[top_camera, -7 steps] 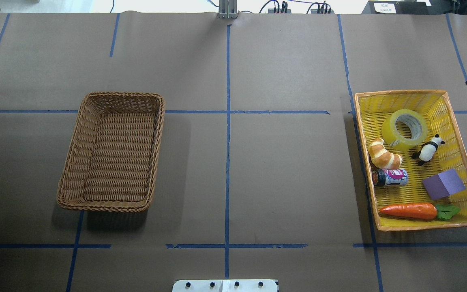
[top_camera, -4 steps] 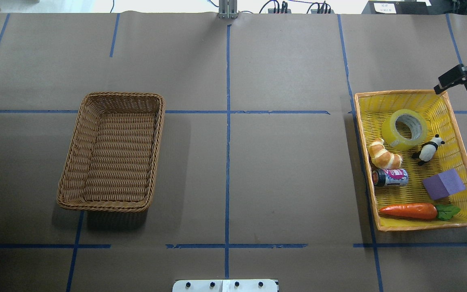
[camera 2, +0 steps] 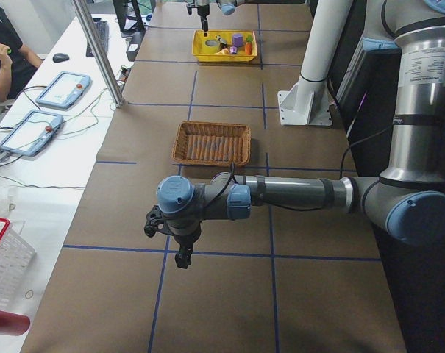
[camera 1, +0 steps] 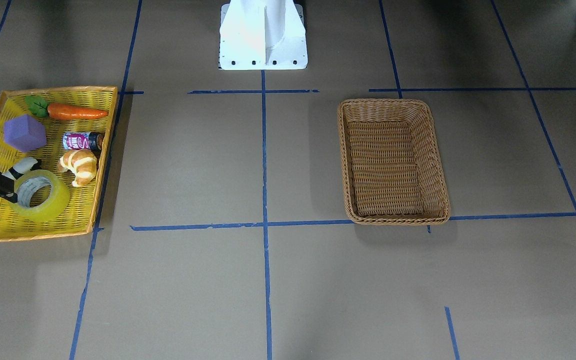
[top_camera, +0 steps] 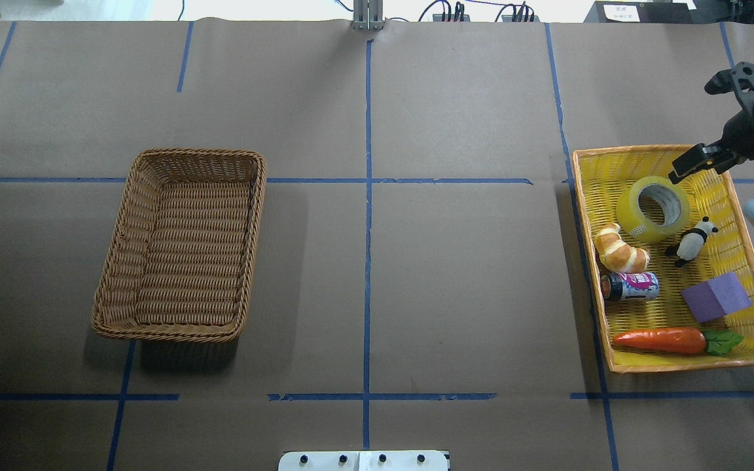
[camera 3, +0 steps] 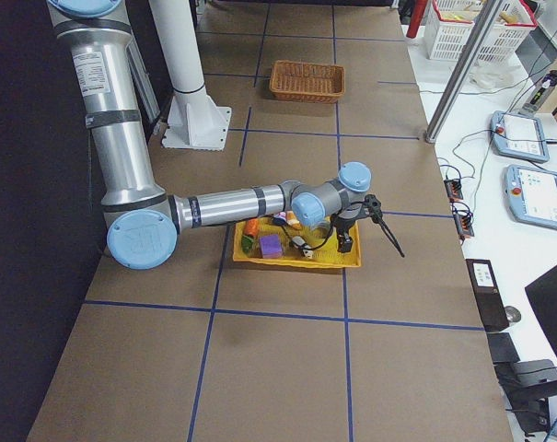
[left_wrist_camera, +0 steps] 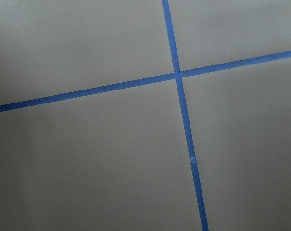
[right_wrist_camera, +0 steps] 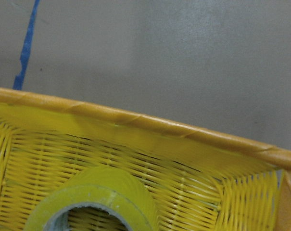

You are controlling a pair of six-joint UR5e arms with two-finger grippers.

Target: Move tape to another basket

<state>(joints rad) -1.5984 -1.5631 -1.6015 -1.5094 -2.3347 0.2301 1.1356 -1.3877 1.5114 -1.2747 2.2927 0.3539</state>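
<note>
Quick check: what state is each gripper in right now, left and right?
Left gripper: holding nothing, but whether it's open or closed cannot be told; it shows only in the left side view.
Right gripper: open, holding nothing, by the tape.

Overhead looks forward from the robot's edge of the table (top_camera: 468, 294); front camera faces back from the opposite edge (both share the basket (top_camera: 187, 261)); wrist cameras sit close.

Bright, even overhead light. Soft shadow beside basket (top_camera: 180, 245) on worktop (top_camera: 468, 294). Right wrist view slightly blurred at the close tape (right_wrist_camera: 111, 187).
</note>
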